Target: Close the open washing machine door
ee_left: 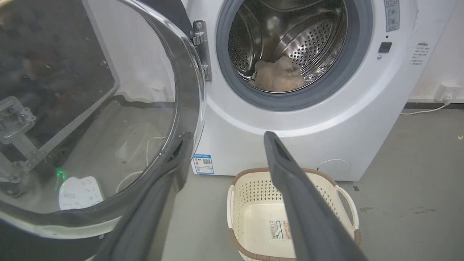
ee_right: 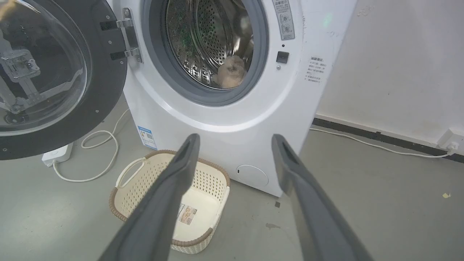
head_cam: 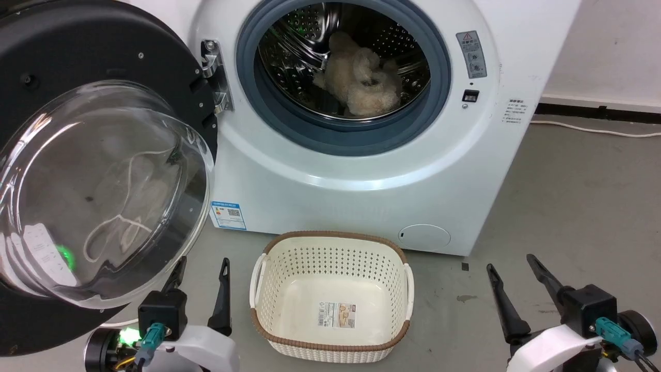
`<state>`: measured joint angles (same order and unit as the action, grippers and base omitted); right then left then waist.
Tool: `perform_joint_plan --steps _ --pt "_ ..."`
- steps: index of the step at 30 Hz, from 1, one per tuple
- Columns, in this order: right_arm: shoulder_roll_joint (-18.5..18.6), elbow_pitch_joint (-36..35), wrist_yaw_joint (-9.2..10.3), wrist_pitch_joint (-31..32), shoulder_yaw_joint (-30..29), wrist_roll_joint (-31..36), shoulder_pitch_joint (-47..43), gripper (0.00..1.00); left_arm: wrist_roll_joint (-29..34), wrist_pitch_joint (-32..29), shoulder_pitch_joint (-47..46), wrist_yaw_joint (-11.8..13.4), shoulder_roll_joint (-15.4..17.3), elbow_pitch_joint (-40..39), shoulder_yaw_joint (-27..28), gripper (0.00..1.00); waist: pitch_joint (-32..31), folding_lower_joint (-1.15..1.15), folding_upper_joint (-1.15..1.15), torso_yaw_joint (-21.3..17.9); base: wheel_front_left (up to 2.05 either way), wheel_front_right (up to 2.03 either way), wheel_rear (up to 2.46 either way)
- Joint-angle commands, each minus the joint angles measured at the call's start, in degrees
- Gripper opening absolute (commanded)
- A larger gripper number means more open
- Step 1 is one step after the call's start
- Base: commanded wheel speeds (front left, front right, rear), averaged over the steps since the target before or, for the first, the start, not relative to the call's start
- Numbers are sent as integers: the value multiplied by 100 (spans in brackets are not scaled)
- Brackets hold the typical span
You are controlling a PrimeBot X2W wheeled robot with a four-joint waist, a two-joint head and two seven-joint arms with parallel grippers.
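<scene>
Door wide open — the approach is the step in hand.
The washing machine door point(head_cam: 103, 175) hangs swung out from the hinge of the washing machine point(head_cam: 361, 181), just beside our left tool point(head_cam: 202, 263). That and the right tool point(head_cam: 510, 262) both gape, holding nothing. Next, we judge, the left tool must get behind the rim and push it shut.

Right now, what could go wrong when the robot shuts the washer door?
1. The left gripper sits right beside the door; it might slip off the curved glass bulge.
2. The basket stands in front of the washing machine; a sweeping arm might knock it.
3. A weak push may leave the door ajar.
</scene>
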<state>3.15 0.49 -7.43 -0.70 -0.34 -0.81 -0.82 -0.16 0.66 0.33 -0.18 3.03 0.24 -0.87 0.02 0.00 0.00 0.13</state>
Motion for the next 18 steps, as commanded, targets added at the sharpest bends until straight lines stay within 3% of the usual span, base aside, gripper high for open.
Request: perform_joint_plan --steps 1,18 --pt "-4 8 -1 -71 -29 -43 -9 100 15 74 -1 -5 27 -32 -20 100 -1 0 0 12 0 0 0" --pt "-7 71 -1 -274 34 -66 -67 100 17 278 26 18 134 -82 -182 100 -54 0 0 459 0 0 0"
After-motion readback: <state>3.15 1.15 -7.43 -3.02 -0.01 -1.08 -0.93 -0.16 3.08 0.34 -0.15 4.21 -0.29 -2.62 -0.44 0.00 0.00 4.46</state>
